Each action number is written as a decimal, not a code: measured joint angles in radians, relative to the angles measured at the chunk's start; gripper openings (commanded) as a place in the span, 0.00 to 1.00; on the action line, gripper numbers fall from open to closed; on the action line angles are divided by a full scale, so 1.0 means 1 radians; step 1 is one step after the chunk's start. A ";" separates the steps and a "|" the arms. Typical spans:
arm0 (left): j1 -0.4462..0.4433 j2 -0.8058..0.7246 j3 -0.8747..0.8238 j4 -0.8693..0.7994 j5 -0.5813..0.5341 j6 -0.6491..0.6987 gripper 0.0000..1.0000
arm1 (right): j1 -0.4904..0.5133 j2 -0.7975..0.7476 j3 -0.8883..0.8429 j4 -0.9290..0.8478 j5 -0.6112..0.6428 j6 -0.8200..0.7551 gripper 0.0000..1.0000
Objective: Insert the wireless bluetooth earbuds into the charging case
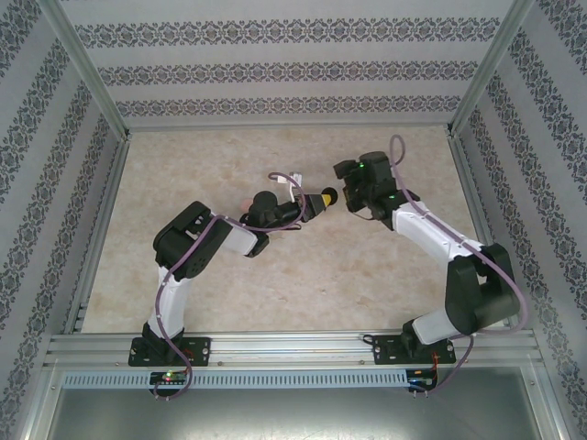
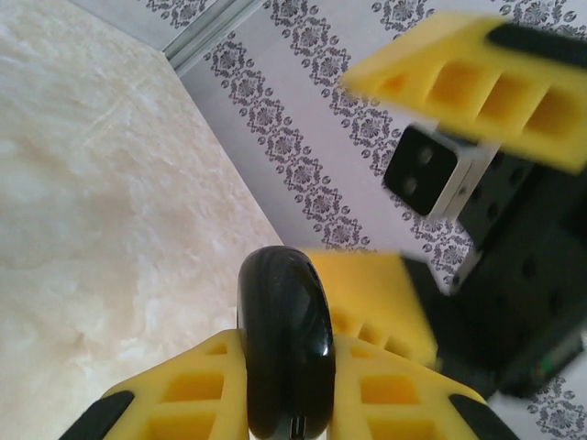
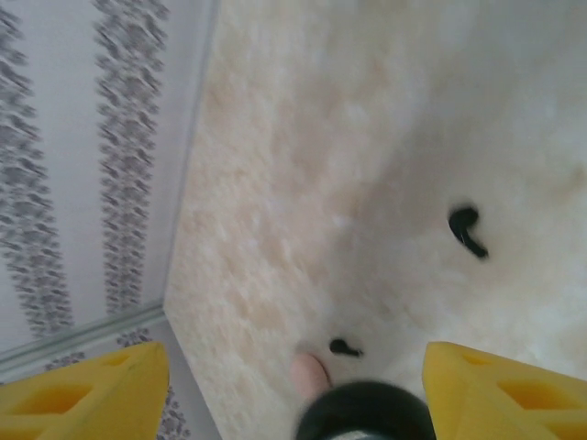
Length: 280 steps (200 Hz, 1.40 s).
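My left gripper (image 2: 286,356) is shut on the charging case (image 2: 284,321), a glossy black rounded shell held edge-on between the yellow fingers, its lid closed. Both grippers meet above the middle of the table, left gripper (image 1: 316,203) facing right gripper (image 1: 343,198). My right gripper (image 3: 295,359) is open, its yellow fingers standing wider than the case (image 3: 367,412) between them. Below on the table lie a black earbud (image 3: 468,229) and a second black earbud (image 3: 345,347). A blurred pinkish object (image 3: 310,371) lies beside the second one.
The pale marbled table (image 1: 275,165) is walled by patterned panels on three sides, with metal corner posts (image 1: 87,78) at the back. A metal rail (image 1: 293,346) runs along the near edge by the arm bases.
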 measured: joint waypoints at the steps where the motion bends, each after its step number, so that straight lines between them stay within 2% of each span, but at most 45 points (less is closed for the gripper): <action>1: 0.002 0.000 -0.001 0.000 0.004 0.000 0.00 | -0.006 -0.003 0.000 0.003 -0.004 -0.008 0.73; 45: 0.116 -0.072 -0.011 -0.090 0.158 0.010 0.00 | -0.138 -0.055 -0.039 0.110 -0.180 -0.250 0.74; 75: 0.179 -0.148 0.026 -0.203 0.277 0.053 0.00 | -0.142 -0.032 -0.126 0.228 -0.319 -0.412 0.71; 132: 0.206 -0.257 0.076 -0.404 0.436 0.159 0.00 | -0.138 -0.031 -0.233 0.426 -0.489 -0.584 0.69; 208: 0.211 -0.283 0.097 -0.568 0.492 0.244 0.00 | -0.030 -0.012 -0.210 0.485 -0.586 -0.697 0.65; 280: 0.219 -0.292 0.109 -0.637 0.482 0.261 0.00 | -0.029 0.056 -0.177 0.499 -0.587 -0.714 0.54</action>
